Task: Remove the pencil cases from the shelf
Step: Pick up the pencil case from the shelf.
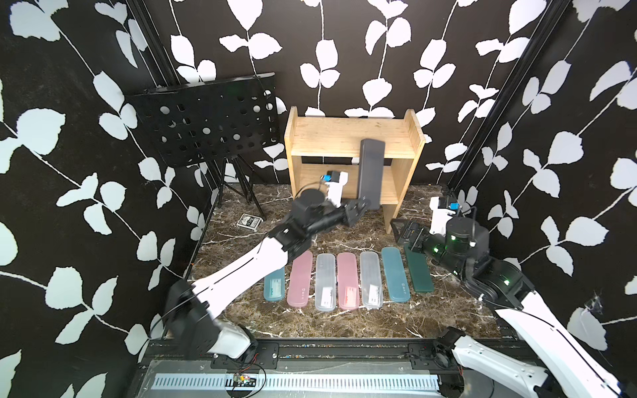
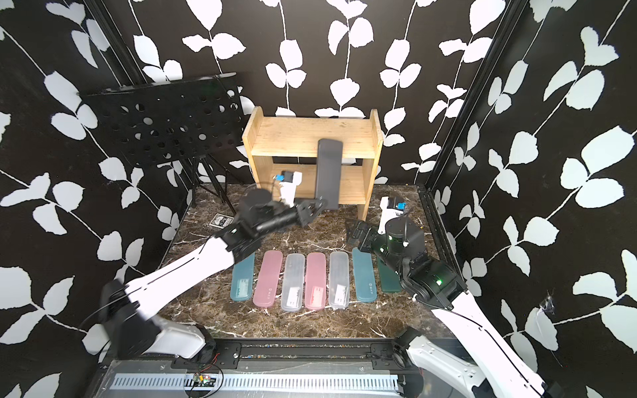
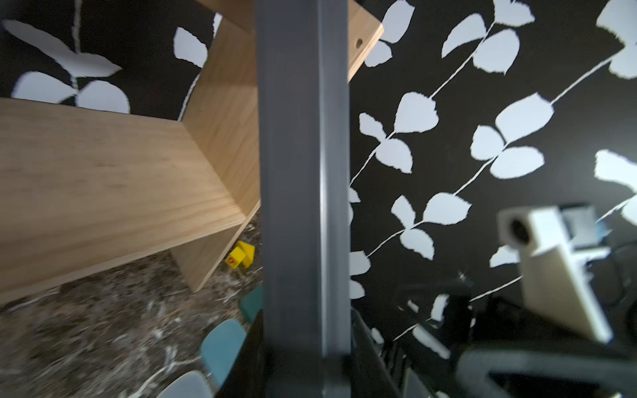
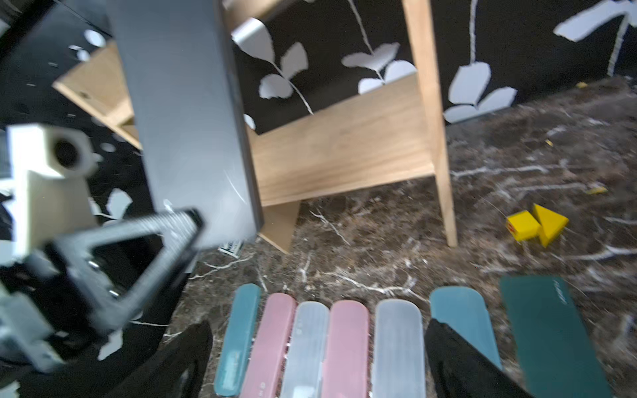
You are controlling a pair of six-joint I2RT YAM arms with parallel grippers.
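Black walls (white leaf vines) on three sides; brown veined marble floor; perforated black music stand at back.

**Camera arrangement.** Both top views look steeply down from high above the front edge of the counter, facing the back wall. They stand far enough off to take in the whole counter, the shelf and both arms, and they share nearly the same field, shifted slightly sideways. The left wrist view sits close against the upright dark grey case, looking past it at the shelf's end and a side wall. The right wrist view rides well above the counter, facing the shelf's lower tier and the row of cases. Both wrist views share the dark grey case, the shelf and a yellow block.
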